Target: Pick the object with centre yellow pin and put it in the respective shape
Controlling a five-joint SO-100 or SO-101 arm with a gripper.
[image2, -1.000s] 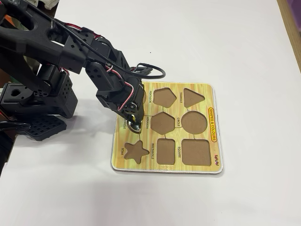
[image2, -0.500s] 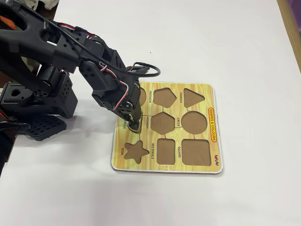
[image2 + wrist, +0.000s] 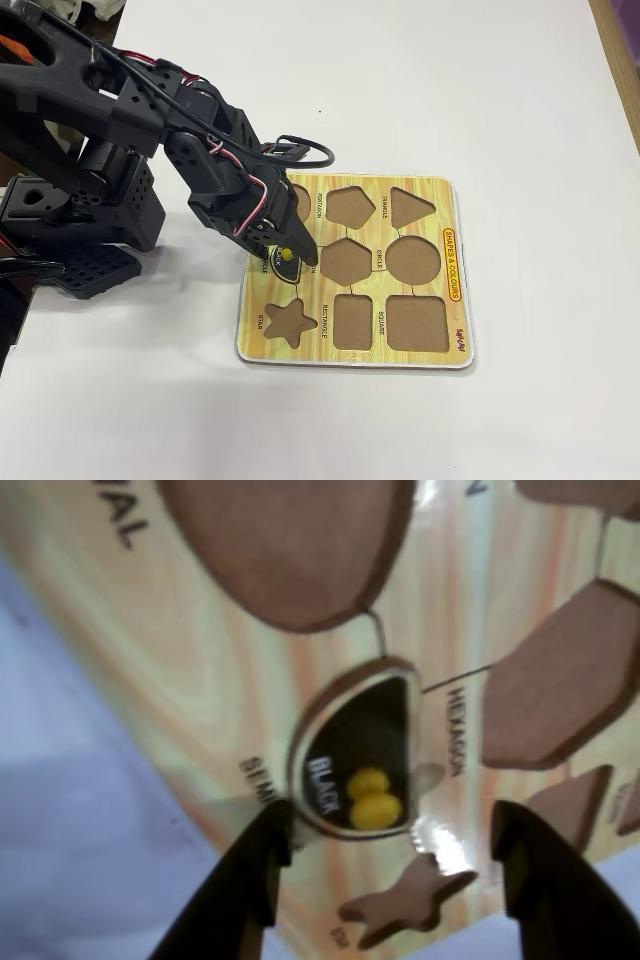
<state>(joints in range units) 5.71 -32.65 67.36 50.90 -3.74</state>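
While hanging low over the puzzle board, gripper spread wide, holding nothing. Just ahead, centred between the fingers: black semicircle piece with yellow pin, seated in its recess, left of the hexagon recess.

Matte black plastic arm w/ red-white wires, looped black cable, possibly orange accent top-left.

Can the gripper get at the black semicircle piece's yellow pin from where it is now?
Probably yes: the gripper is open, hovering right over the black semicircle piece, its yellow pin exposed between the fingers.
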